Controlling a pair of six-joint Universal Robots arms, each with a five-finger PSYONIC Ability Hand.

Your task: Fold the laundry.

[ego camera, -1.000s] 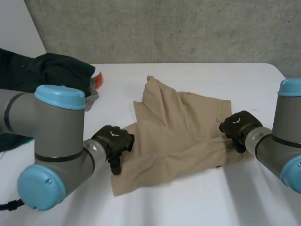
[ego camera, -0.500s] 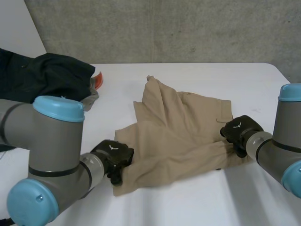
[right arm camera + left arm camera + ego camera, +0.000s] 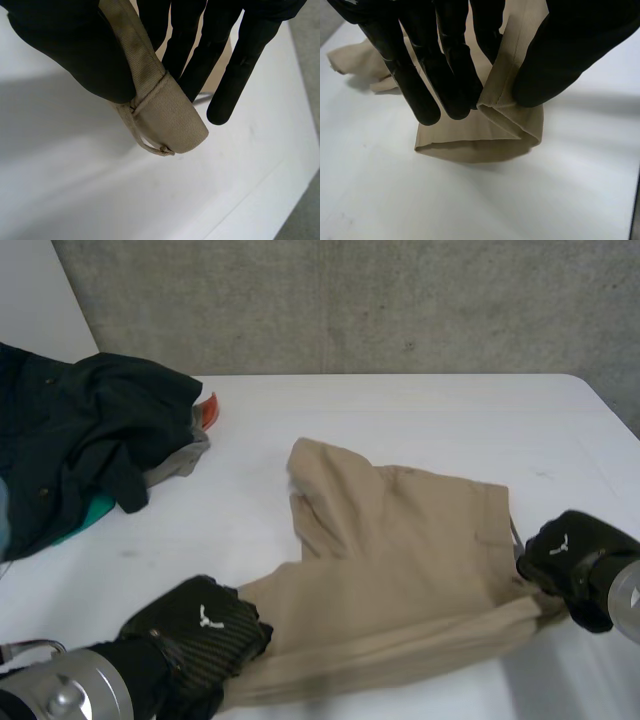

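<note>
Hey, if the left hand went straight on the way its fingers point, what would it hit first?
Probably the white table. The left hand pinches the tan garment by its hem, which hangs past its fingertips, with bare tabletop right beyond; how far is unclear.

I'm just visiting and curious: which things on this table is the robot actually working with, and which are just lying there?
In use: beige fabric garment, pinched at opposite ends by the left hand and the right hand.

Lying about: dark crumpled clothing heap; small orange item beside it; grey cloth at its edge.
</note>
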